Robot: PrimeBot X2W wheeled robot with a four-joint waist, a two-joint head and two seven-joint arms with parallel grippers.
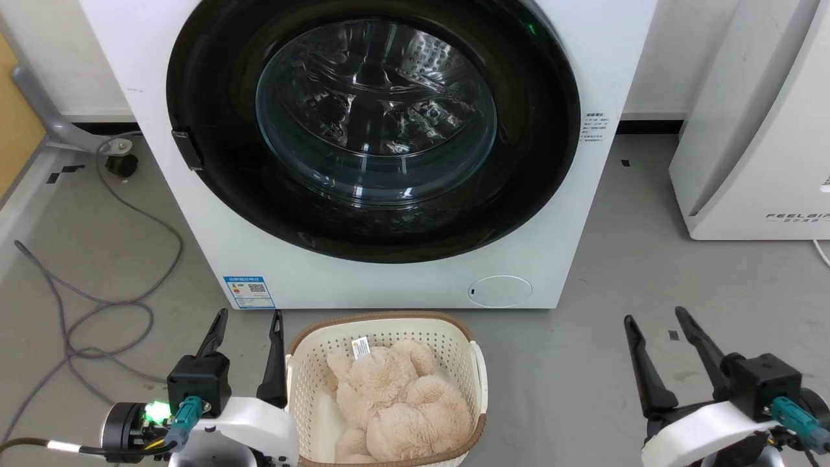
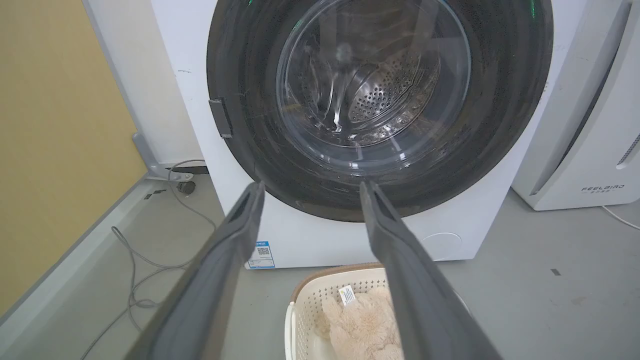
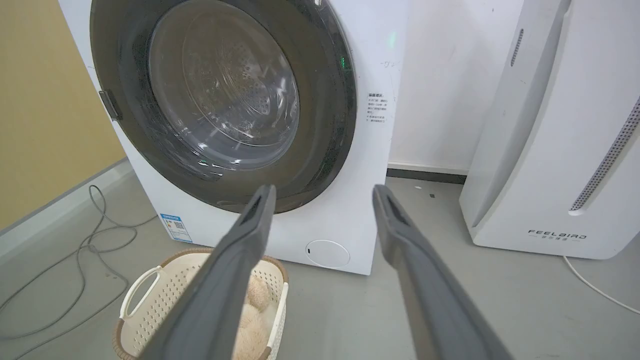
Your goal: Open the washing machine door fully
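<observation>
The white washing machine (image 1: 194, 220) stands straight ahead, its round cap low on the front. Its washing machine door (image 1: 214, 188) is a wide glossy black ring around a clear glass bowl, lying flat against the front, with a small dark tab at its left edge. The same washing machine door (image 2: 250, 145) fills the upper left wrist view, and the washing machine door (image 3: 330, 150) sits upper left in the right wrist view. My left gripper (image 1: 249, 316) is open at lower left, well short of the machine. My right gripper (image 1: 655, 316) is open at lower right, holding nothing.
A cream laundry basket (image 1: 305, 389) with a beige plush toy (image 1: 402, 402) sits on the floor just before the machine, between my arms. Grey cables (image 1: 123, 259) loop on the floor at left. A white slanted appliance (image 1: 746, 130) stands at right.
</observation>
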